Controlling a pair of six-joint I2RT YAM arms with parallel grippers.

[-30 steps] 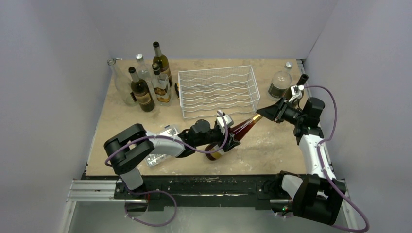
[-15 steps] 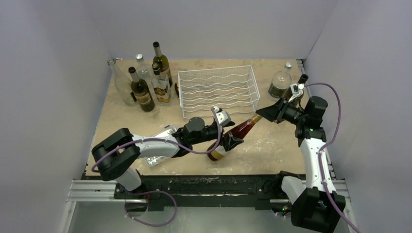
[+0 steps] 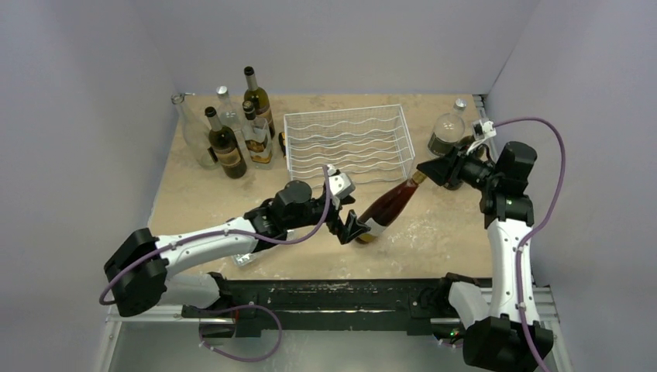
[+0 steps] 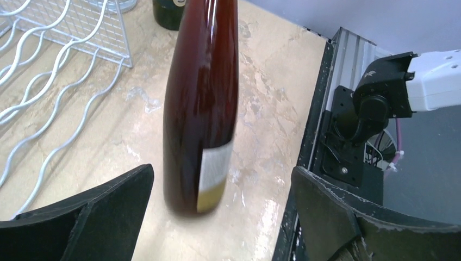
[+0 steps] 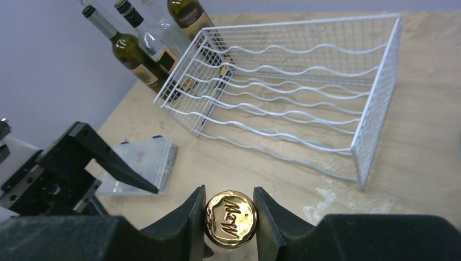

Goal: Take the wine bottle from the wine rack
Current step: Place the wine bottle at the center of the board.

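The wine bottle (image 3: pixel 390 206), dark red-brown with a white and yellow label, leans in front of the white wire wine rack (image 3: pixel 346 144), off it, its base down by the table top. My right gripper (image 3: pixel 424 175) is shut on the bottle's gold-capped top (image 5: pixel 230 219), one finger on each side. My left gripper (image 3: pixel 346 208) is open around the bottle's lower end. In the left wrist view the wine bottle (image 4: pixel 201 109) stands between the wide-apart fingers (image 4: pixel 92 212) and touches neither. The wine rack (image 5: pixel 293 109) holds no bottle.
Several upright bottles (image 3: pixel 232 132) stand at the back left. A round clear bottle (image 3: pixel 447 132) and a dark one stand at the back right, close to my right wrist. A clear plastic box (image 5: pixel 141 163) lies near the front under my left arm.
My left gripper has opened and let go of the bottle's body. My right gripper has drawn the neck up, so the bottle stands steeper, its base farther right.
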